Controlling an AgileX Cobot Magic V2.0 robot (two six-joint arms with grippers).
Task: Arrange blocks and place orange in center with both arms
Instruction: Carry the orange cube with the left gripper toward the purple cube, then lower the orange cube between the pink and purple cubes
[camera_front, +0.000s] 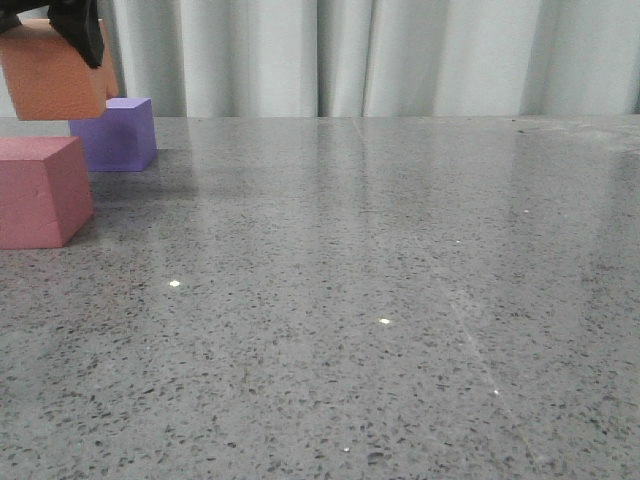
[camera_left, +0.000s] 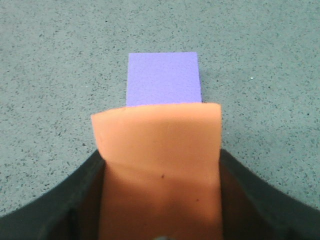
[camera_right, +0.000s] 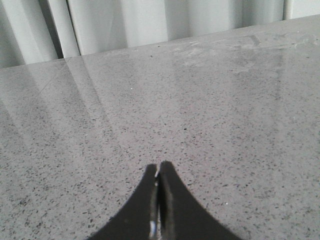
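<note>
**Mia:** What is the biggest thing here?

**Ben:** The gray speckled table (camera_front: 380, 300). It is stretching out under both grippers, and a pale curtain (camera_front: 350, 55) is hanging behind it.

**Mia:** Where is the orange block sitting?

**Ben:** It is not sitting. The left gripper (camera_left: 161, 200) is squeezing the orange block (camera_left: 159, 165) between its two black fingers (camera_left: 75, 200), one on each side. The block is hanging up in the air, above the table.

**Mia:** What is lying near that gripper?

**Ben:** The purple block (camera_left: 164, 79) is resting on the table just past the orange block's far edge, lower down. The pinkish-red block (camera_front: 40, 190) is sitting on the table too, below the gripper and nearer the robot, with a gap between it and the purple one.

**Mia:** And the other gripper?

**Ben:** The right gripper (camera_right: 159, 172) is pressing its fingertips together with nothing between them. It is hovering over bare table, well apart from the blocks.
</note>
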